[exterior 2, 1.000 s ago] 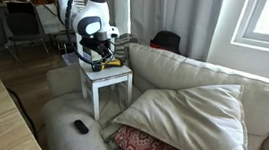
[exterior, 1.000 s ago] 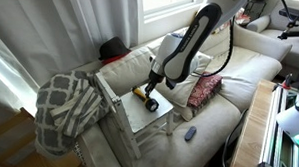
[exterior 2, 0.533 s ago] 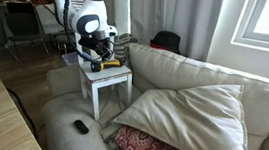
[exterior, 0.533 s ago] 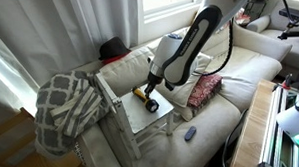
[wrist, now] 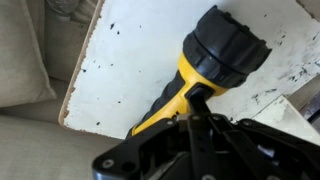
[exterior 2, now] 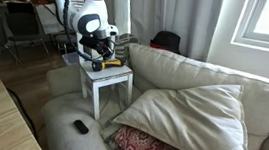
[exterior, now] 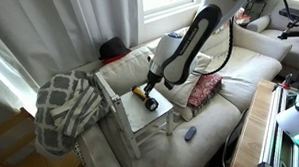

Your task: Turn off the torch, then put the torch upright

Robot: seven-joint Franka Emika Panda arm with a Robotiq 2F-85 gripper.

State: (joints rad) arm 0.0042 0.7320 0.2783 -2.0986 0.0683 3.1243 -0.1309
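The torch [wrist: 205, 55] lies on its side on a small white table [wrist: 120, 70]. It has a yellow body and a wide black head that points to the upper right in the wrist view. It also shows in both exterior views [exterior: 146, 96] [exterior 2: 106, 65]. My gripper [wrist: 193, 97] is shut, with the fingertips together. They touch the top of the yellow body just behind the head. In both exterior views the gripper [exterior: 150, 90] [exterior 2: 98, 60] hangs at a tilt over the torch. Whether the torch is lit cannot be told.
The white table [exterior: 164, 115] [exterior 2: 116, 79] stands on a beige sofa. A small dark remote-like object [exterior: 190, 133] [exterior 2: 80, 127] lies on the seat. A red patterned pillow [exterior: 203, 90] and a checked blanket [exterior: 64, 106] flank the table. A large cushion [exterior 2: 190, 116] leans nearby.
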